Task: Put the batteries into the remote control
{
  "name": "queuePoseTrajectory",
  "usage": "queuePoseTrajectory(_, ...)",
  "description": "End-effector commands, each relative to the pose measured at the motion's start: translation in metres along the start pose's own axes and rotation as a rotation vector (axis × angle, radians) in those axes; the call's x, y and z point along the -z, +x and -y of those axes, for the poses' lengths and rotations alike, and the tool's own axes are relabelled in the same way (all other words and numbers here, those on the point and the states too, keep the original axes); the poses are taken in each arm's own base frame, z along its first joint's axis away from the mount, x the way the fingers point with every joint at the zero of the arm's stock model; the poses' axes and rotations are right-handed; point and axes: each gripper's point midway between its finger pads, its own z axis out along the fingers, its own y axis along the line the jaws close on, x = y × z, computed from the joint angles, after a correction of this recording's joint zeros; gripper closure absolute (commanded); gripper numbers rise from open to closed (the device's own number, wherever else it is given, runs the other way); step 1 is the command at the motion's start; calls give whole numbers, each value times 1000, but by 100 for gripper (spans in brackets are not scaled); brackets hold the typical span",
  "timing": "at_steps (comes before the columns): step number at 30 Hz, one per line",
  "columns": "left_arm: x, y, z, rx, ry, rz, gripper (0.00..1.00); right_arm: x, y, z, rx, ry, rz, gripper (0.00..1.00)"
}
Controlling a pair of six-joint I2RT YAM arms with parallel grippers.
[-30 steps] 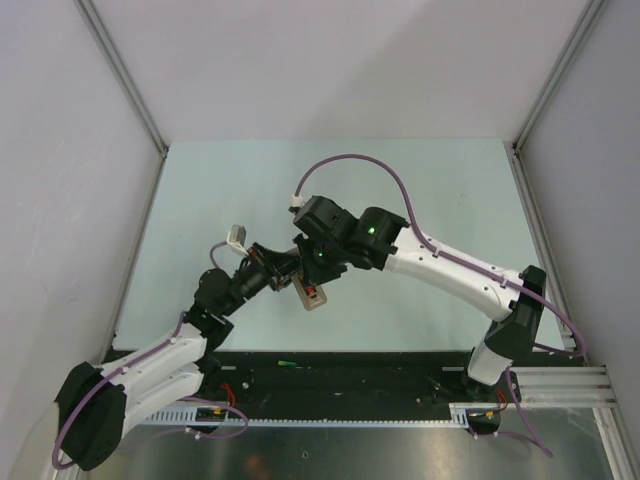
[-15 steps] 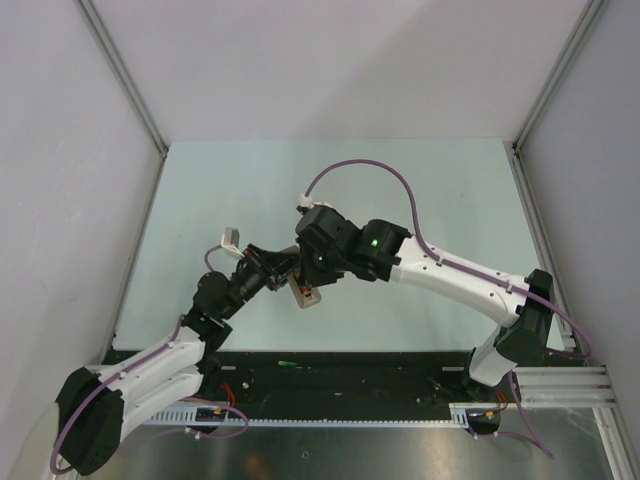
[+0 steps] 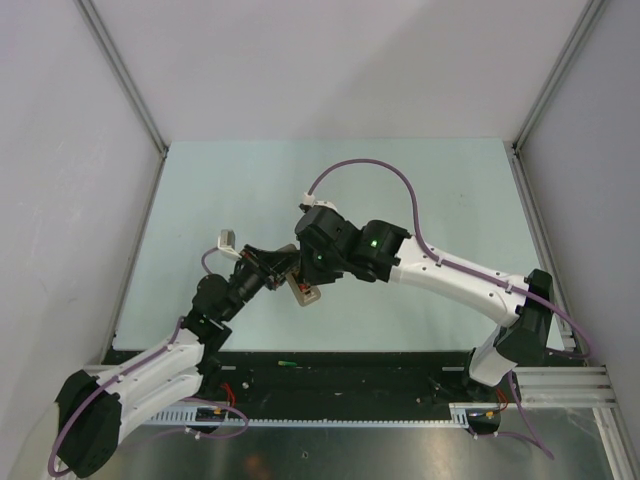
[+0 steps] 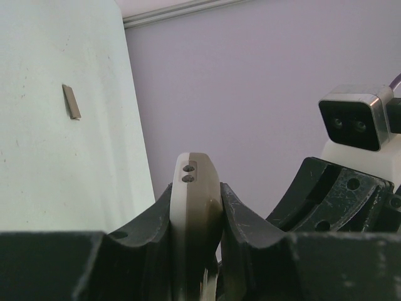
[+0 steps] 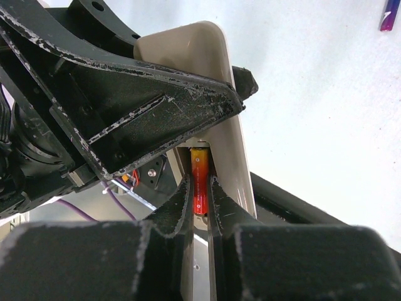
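The remote control [image 5: 207, 69], pale and slim, is held off the table with its back open, and my left gripper [image 4: 195, 191] is shut on its edges. In the top view the remote control [image 3: 308, 294] hangs between the two wrists. A red battery [image 5: 198, 164] lies in the remote's compartment, with my right gripper [image 5: 200, 183] shut just in front of it. A dark blue battery [image 5: 388, 15] lies on the table beyond. In the top view my right gripper [image 3: 313, 276] sits right over my left gripper [image 3: 290, 281].
A small flat grey cover piece [image 4: 71, 101] lies on the pale green table [image 3: 430, 200]. Lilac walls close in the back and both sides. A small green item [image 3: 287, 363] rests on the black strip near the arm bases.
Both wrists and the remote have barely shifted. Both grips are unchanged.
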Motion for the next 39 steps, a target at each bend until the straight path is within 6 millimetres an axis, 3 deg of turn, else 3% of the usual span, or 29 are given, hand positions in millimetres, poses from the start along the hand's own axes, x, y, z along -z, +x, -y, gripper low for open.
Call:
queuePoseTrajectory(1,6,5,54,18,192,-23,100,-10,-6,-34,2,-105,28,98)
queuePoseTrajectory(10,8,8,54,15,196,-41,100,-13,0,-35,50,-88,-38,86)
queuePoseTrajectory(22,10,7,54,8,201,-33,100,-9,12,-21,83,-39,-103,67)
queuePoseTrajectory(33,9,7,52,7,194,-31,100,-1,5,-15,81,-20,-83,64)
queuePoseTrajectory(39,9,6,45,13,177,-26,100,2,-1,0,65,13,-75,64)
